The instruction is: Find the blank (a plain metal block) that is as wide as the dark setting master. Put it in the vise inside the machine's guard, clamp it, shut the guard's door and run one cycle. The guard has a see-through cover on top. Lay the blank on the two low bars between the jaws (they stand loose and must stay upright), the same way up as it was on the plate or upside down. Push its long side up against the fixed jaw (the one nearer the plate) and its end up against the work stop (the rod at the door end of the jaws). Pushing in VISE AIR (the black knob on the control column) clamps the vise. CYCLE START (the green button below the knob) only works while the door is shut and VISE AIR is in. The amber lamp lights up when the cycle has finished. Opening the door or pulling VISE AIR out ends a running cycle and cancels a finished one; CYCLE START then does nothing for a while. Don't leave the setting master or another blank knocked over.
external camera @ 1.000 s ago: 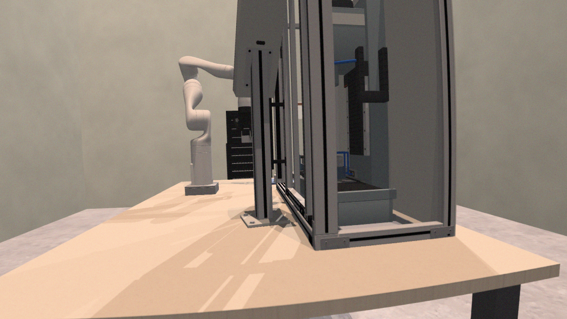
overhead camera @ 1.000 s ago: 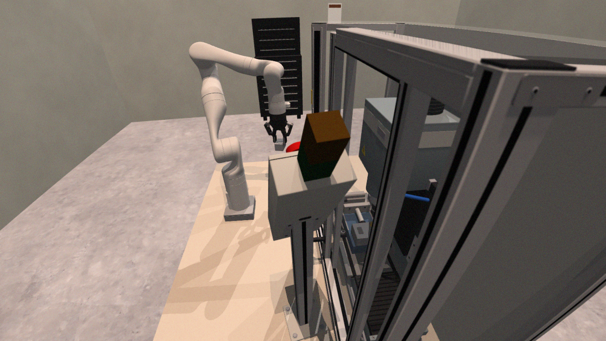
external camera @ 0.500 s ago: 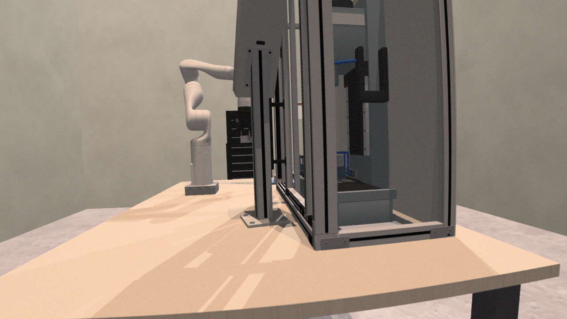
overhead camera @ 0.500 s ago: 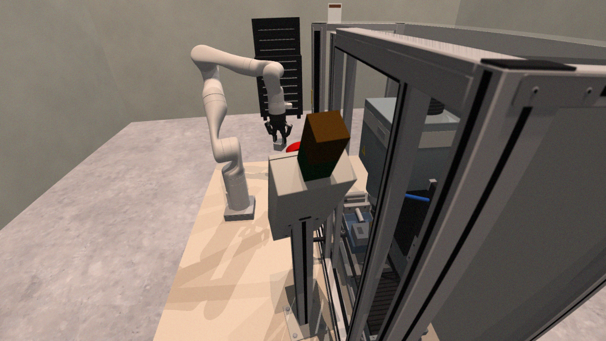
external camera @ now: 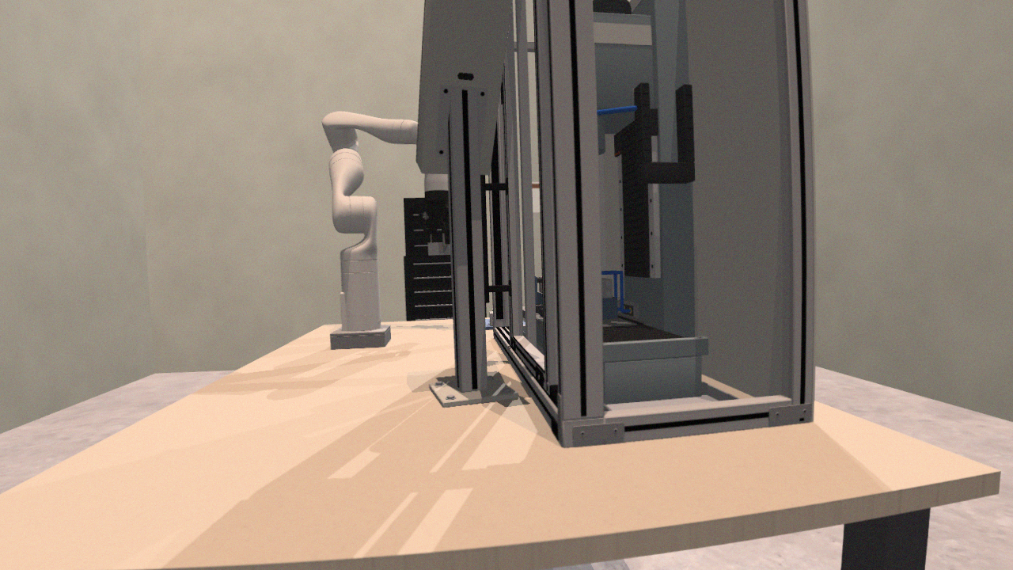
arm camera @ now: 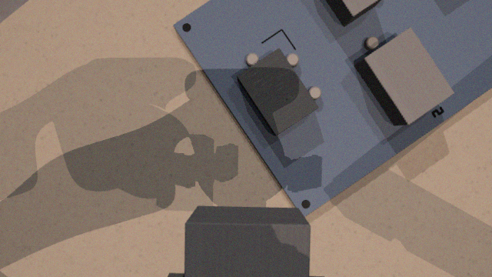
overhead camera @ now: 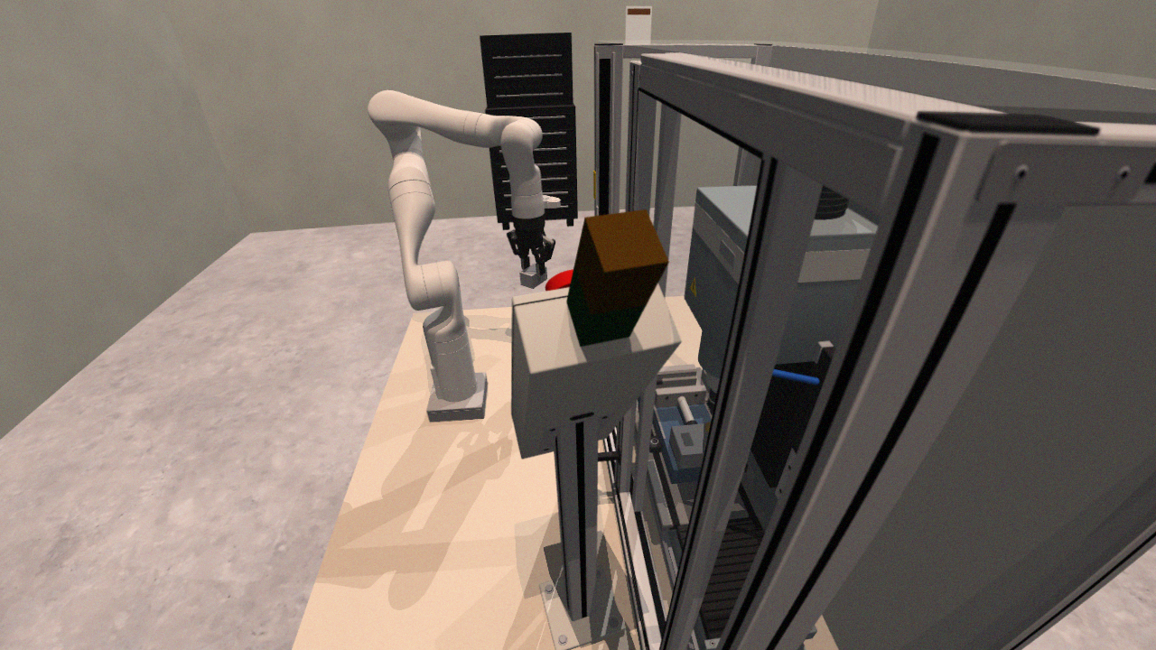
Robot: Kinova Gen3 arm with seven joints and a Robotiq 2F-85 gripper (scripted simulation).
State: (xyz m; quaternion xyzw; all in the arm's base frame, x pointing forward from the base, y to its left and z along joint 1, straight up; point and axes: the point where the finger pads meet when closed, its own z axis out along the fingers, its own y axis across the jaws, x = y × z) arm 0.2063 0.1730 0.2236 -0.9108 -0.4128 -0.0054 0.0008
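Clasping a metal block in the pincer, near the blue plate. Under the plate, sunlit and shadow-striped across the pale desk; beyond, enclosed by grey-green walls above mottled grey floor.

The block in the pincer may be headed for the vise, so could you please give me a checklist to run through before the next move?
1. Pincer shut on the block: ok.
2. Block lifted off the blue plate: ok.
3. Dark setting master on the plate, not knocked over: ok.
4. Blank by the 2 not knocked over: ok.
5. Block inside the guard: not ok, it hangs outside.
6. Block as wide as the master: cannot tell.
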